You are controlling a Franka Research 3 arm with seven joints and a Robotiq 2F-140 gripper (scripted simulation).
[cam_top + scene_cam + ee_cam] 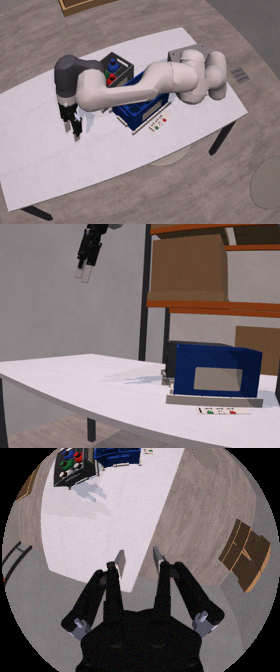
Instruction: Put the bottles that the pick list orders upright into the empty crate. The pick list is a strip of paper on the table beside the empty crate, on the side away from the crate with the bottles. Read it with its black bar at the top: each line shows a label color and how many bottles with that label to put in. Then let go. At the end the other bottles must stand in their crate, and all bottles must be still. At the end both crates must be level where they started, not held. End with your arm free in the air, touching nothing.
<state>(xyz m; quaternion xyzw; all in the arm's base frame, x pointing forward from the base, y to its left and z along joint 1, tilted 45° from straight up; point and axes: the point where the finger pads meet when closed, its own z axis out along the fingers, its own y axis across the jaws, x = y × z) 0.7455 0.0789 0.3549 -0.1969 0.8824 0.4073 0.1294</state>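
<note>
A dark crate [118, 70] stands at the table's back and holds a blue-capped bottle [113, 66], a red one [111, 79] and a green one [106, 73], partly hidden by my arm. The blue crate [142, 106] stands next to it, and its compartments that I can see are empty. The pick list [159, 121] lies beside the blue crate with a green mark, a pale mark and a red mark. My gripper [72, 133] hangs high over the left part of the table, far from both crates. Its fingers are partly apart with nothing between them, as the wrist view [138, 555] shows.
My arm reaches across above both crates from the base [204, 74] at the table's back right. A rack with cardboard boxes [190, 265] stands behind the table. A wooden box [80, 4] sits on the floor beyond the table.
</note>
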